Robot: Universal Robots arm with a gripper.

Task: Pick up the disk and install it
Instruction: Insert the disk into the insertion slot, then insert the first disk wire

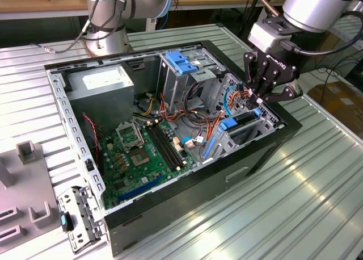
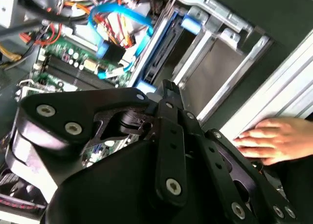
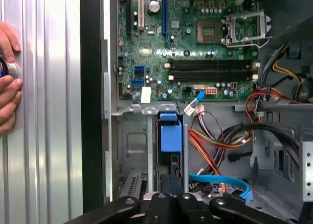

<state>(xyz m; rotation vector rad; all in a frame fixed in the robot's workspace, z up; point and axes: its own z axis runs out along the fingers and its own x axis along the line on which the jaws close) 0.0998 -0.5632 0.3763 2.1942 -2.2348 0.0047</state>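
1 gripper (image 1: 258,103) by disk (image 3: 170,136) – edge-on in bay (image 3: 132,150), mostly hid. | jaws: can't tell

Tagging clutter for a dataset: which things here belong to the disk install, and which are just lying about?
Job: disk, slotted into the computer case; pincer over it.
Lying about: power supply; motherboard; blue-topped cage; person's hand on the table.

- This looks like a robotics lab or workshop.
- A ribbed aluminium table (image 1: 317,180) carries an opened computer case (image 1: 170,206) with its motherboard (image 1: 142,155) bare.
- A robot arm's base (image 1: 108,41) stands at the table's far edge.
- Behind it are wooden workbenches (image 1: 34,1) and loose cables (image 1: 57,47).
- A cardboard box (image 1: 340,95) sits beside the table.
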